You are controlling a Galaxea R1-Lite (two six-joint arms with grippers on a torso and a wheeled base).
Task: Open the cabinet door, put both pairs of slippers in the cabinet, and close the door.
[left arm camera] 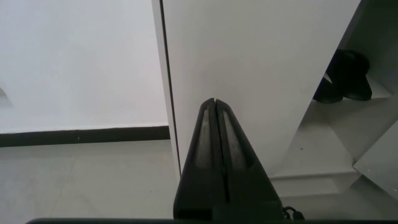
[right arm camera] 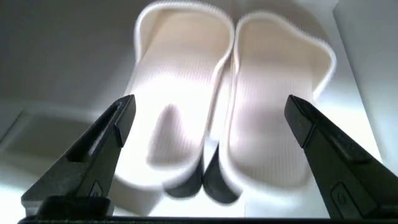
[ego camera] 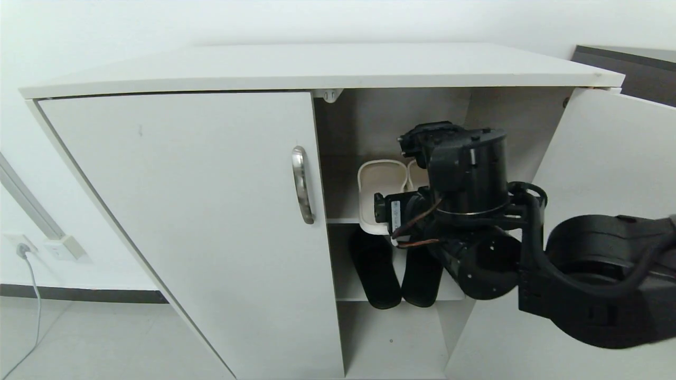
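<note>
The white cabinet (ego camera: 317,66) has its right door (ego camera: 607,158) swung open and its left door (ego camera: 185,221) closed. A pair of white slippers (ego camera: 381,184) lies on the upper shelf, toes pointing inward. Below them a pair of black slippers (ego camera: 377,274) rests on the lower shelf. My right arm reaches into the opening. Its gripper (right arm camera: 210,106) is open, and the white slippers (right arm camera: 224,124) lie just beyond the spread fingers, not held. My left gripper (left arm camera: 214,102) is shut and empty, low in front of the closed door, with the black slippers (left arm camera: 345,78) off to its side.
A metal handle (ego camera: 301,184) runs down the closed door's inner edge. The open door stands close to my right arm. A wall socket with a cable (ego camera: 21,248) sits low on the left wall. Bare floor (ego camera: 79,338) lies left of the cabinet.
</note>
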